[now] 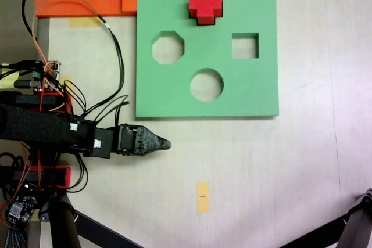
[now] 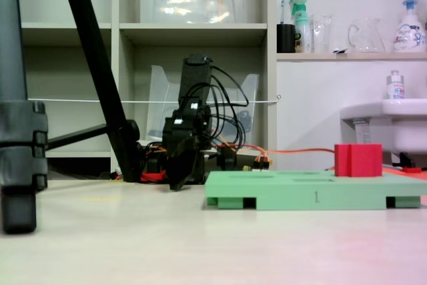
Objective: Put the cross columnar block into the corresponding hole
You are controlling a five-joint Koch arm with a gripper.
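On the green foam board (image 1: 256, 94), near its far edge in the overhead fixed view, the cross columnar block (image 1: 205, 4) is being left standing, seemingly in or over the corresponding hole, which is hidden beneath it. The gripper (image 1: 165, 143) is being held low over the desk (image 1: 261, 172), well apart from the block; whether the jaws are parted cannot be told. The task is judged nearly finished or unstarted; the next move calls for checking seating.

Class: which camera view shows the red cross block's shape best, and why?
The fixed view from above: the cross columnar block shows its plus outline on the green board. The low fixed view shows its side, a plain rectangle.
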